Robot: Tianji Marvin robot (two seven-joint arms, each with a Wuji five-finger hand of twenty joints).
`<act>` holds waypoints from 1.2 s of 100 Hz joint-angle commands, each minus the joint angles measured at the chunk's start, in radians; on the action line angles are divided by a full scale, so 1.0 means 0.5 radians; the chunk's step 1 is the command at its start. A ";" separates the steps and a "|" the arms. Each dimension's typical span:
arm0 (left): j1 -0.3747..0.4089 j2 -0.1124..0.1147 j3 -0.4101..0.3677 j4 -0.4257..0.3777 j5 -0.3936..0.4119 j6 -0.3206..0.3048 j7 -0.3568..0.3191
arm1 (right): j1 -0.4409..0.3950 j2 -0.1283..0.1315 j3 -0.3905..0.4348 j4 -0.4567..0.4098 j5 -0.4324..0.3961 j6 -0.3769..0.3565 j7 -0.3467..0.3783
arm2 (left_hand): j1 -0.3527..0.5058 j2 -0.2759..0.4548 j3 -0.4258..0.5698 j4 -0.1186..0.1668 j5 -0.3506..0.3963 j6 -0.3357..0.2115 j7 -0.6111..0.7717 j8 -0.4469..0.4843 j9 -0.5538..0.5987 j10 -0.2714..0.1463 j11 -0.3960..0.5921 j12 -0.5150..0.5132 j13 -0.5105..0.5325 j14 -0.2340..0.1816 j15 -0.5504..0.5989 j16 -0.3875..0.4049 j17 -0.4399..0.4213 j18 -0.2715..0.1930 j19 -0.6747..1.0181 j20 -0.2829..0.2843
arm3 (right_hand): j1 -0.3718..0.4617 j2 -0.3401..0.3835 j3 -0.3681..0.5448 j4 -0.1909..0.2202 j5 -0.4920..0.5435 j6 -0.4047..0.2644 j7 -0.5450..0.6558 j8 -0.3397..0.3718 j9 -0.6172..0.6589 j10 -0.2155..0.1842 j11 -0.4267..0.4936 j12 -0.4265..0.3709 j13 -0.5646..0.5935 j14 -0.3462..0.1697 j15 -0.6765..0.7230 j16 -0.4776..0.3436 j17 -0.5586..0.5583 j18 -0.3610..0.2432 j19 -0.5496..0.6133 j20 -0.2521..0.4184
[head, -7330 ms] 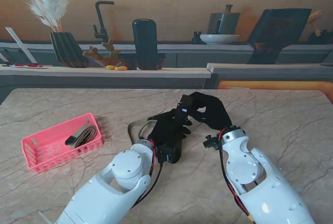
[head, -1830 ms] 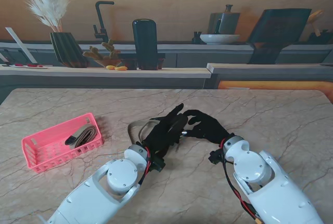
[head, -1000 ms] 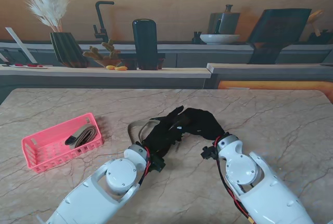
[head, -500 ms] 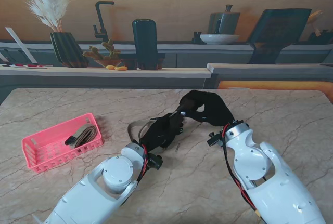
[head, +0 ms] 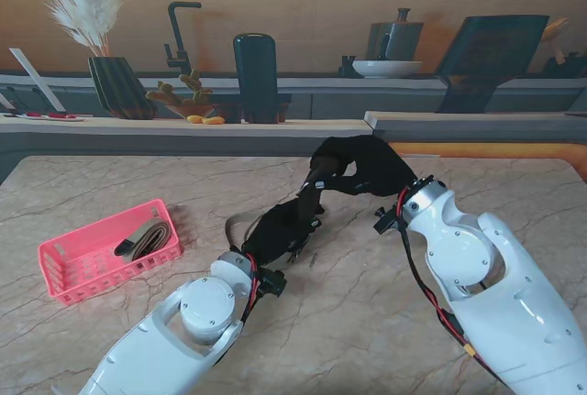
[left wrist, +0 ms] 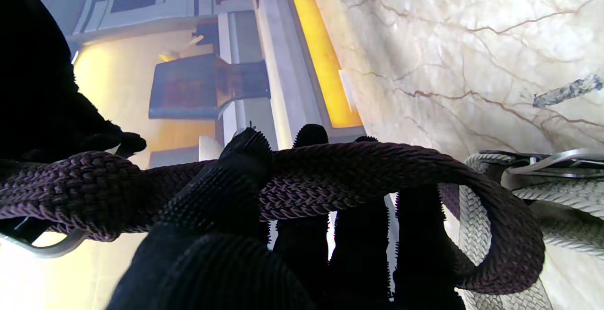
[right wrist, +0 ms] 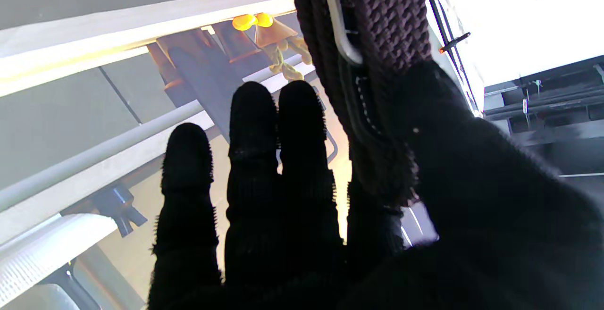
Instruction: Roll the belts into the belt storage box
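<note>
A dark braided belt [head: 310, 195] stretches between my two black-gloved hands above the middle of the table. My left hand [head: 278, 227] is shut on one part of it; in the left wrist view the belt [left wrist: 330, 178] loops over the fingers [left wrist: 226, 234]. My right hand [head: 365, 168], raised and farther from me, pinches the buckle end [right wrist: 373, 31] under its thumb [right wrist: 448, 168]. A beige woven belt [head: 240, 222] lies on the table beside the left hand, seen with its metal buckle [left wrist: 552, 159]. The pink storage box [head: 64, 271] sits at the left and holds a rolled grey belt [head: 147, 237].
Marble table [head: 514, 230] with bare surface to the right of the hands. A counter [head: 183, 125] runs behind the far edge, carrying a dark vase [head: 119, 83], a tall black canister [head: 255, 76] and a small plant [head: 183, 97].
My right hand has risen and moved farther away, drawing the dark belt's buckle end up. My left hand has kept its hold on the belt and stayed low.
</note>
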 commanded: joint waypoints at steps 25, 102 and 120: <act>0.001 -0.024 0.001 0.012 -0.008 0.045 0.007 | 0.086 0.014 0.092 -0.125 -0.010 0.048 0.050 | 0.129 0.087 -0.025 0.004 0.012 -0.060 0.097 0.041 0.050 -0.027 0.047 0.020 -0.033 -0.023 0.040 0.022 -0.044 -0.003 0.051 0.028 | 0.128 0.229 0.206 0.022 0.225 -0.260 0.378 0.060 0.034 -0.014 0.069 0.032 0.007 -0.084 0.034 0.032 0.002 -0.026 0.052 -0.032; 0.014 -0.016 0.015 -0.046 0.120 0.029 0.055 | 0.227 0.002 -0.116 0.189 -0.450 -0.186 -0.254 | 0.015 -0.034 0.153 -0.045 0.172 0.112 0.246 -0.043 0.243 0.085 0.177 -0.387 -0.083 0.005 0.318 0.221 -0.078 -0.145 0.343 0.325 | 0.128 0.265 0.157 0.048 0.194 -0.289 0.375 0.077 0.018 -0.036 0.081 0.031 0.007 -0.109 0.032 0.034 0.003 -0.027 0.049 -0.050; 0.023 -0.047 0.015 -0.051 0.030 0.013 0.123 | 0.226 -0.002 -0.143 0.226 -0.476 -0.208 -0.294 | 0.012 -0.032 0.160 -0.045 0.166 0.123 0.270 -0.043 0.232 0.065 0.170 -0.375 -0.081 -0.048 0.193 0.154 -0.103 -0.267 0.072 0.111 | 0.130 0.266 0.150 0.054 0.195 -0.286 0.379 0.074 0.015 -0.033 0.088 0.028 0.006 -0.105 0.038 0.035 -0.004 -0.024 0.049 -0.054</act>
